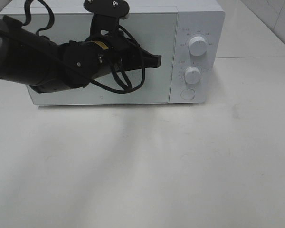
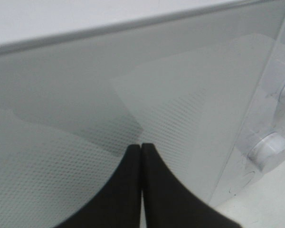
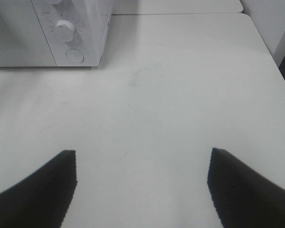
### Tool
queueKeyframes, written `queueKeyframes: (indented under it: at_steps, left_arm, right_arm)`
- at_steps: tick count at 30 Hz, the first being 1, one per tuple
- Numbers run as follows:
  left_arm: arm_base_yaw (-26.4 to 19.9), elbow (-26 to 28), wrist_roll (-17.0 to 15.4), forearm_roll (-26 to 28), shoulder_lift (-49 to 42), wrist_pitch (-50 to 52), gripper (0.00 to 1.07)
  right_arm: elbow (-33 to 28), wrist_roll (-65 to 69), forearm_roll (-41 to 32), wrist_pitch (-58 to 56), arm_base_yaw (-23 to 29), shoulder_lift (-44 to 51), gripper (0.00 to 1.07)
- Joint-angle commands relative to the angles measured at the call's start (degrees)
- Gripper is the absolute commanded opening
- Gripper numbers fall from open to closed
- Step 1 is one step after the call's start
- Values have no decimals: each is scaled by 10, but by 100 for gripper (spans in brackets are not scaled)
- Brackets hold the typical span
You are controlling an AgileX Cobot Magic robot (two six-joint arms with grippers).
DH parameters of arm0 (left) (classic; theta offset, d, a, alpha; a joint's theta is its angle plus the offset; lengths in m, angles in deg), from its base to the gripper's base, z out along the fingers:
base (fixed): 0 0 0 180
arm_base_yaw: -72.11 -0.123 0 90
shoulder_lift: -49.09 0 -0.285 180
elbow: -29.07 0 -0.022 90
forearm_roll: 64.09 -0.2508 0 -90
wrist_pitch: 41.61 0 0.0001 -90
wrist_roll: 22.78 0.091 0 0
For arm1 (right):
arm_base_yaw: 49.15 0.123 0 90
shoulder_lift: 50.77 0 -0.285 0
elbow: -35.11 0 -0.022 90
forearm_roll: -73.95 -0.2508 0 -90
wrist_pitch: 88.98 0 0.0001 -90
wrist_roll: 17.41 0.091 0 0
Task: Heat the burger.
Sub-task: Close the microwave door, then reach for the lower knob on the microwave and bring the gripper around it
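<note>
A white table (image 1: 180, 166) is filling most of the high view, and a white microwave (image 1: 213, 28) is standing across the top of the frame with its door (image 1: 152, 38) closed.

The left arm (image 1: 33, 57) is reaching in from the upper left, lying nearly level across the front of the door, with black cables (image 1: 128, 80) looping under and over its wrist. The left gripper (image 1: 157, 61) is pointing right, toward the door's right edge, its fingers pressed together with nothing between them (image 2: 141, 148). The tips are hanging just in front of the glass; whether they are touching it cannot be told.

The right gripper (image 3: 142, 156) is not showing in the high view. Its own camera is showing it hovering low over bare table with the jaws standing wide apart and empty.

To the right of the door, the upper knob (image 1: 198, 45), the lower knob (image 1: 193, 75) and the round button (image 1: 187, 94) are standing clear of the arm. The whole lower half of the frame is lying open, and the table's back edge is showing at the upper right, beside the microwave.

The arm is covering the upper left part of the door, and the frosted glass is giving no view inside. The burger is not showing in any view; whether it is sitting inside the microwave cannot be told.
</note>
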Motion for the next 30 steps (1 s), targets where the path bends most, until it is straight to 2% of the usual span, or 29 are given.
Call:
queueKeyframes:
  at_steps: [1, 3, 4, 5, 6, 7, 8, 9, 10, 11, 12, 13, 15, 16, 17, 18, 19, 21, 28, 29, 30]
  left_arm:
    - [6, -34, 1, 10, -40, -13, 0]
    - [6, -41, 1, 10, -46, -26, 0]
    - [6, -50, 1, 10, -61, -70, 1]
    - [6, -56, 1, 10, -71, -116, 16]
    - [6, -56, 1, 10, -71, -116, 16]
    - [6, -56, 1, 10, -76, -142, 30]
    - [6, -56, 1, 10, -76, -142, 30]
    - [6, -56, 1, 10, -83, -186, 69]
    - [6, -56, 1, 9, -88, -231, 85]
    - [6, -56, 1, 9, -88, -231, 85]
    - [6, -56, 0, 9, -91, -259, 101]
    - [6, -56, 0, 1, -99, -309, 99]
    - [6, -56, 0, -8, -104, -329, 99]
    - [6, -56, 0, -33, -112, -383, 99]
    - [6, -56, 0, -33, -112, -383, 99]
    - [6, -56, 0, -57, -121, -429, 99]
    - [6, -56, 0, -57, -121, -429, 99]
    - [6, -56, -1, -80, -137, -507, 99]
    - [5, -56, -6, -89, -178, -630, 98]
    - [-1, -56, -22, -89, -191, -659, 98]
    - [-1, -56, -22, -89, -191, -659, 98]
  right_arm:
    - [-1, 4, 2, -1, -4, 17, 76]
    - [-1, 4, 2, -1, -4, 17, 76]
    - [-1, 4, 2, -1, -4, 17, 76]
    - [-1, 4, 2, -1, -4, 17, 76]
    - [-1, 4, 2, -1, -4, 17, 76]
    - [-1, 4, 2, -1, -4, 17, 76]
    - [-1, 4, 2, -1, -4, 17, 76]
    - [-1, 4, 2, -1, -4, 17, 76]
    - [-1, 4, 2, -1, -4, 17, 76]
    - [-1, 4, 2, -1, -4, 17, 76]
    - [-1, 4, 2, -1, -4, 17, 76]
    - [-1, 4, 2, -1, -4, 17, 76]
    - [-1, 4, 2, -1, -4, 17, 76]
    - [-1, 4, 2, -1, -4, 17, 76]
    - [-1, 4, 2, -1, -4, 17, 76]
    - [-1, 4, 2, -1, -4, 17, 76]
    - [-1, 4, 2, -1, -4, 17, 76]
    - [-1, 4, 2, -1, -4, 17, 76]
    - [-1, 4, 2, -1, -4, 17, 76]
    - [-1, 4, 2, -1, -4, 17, 76]
    - [-1, 4, 2, -1, -4, 17, 76]
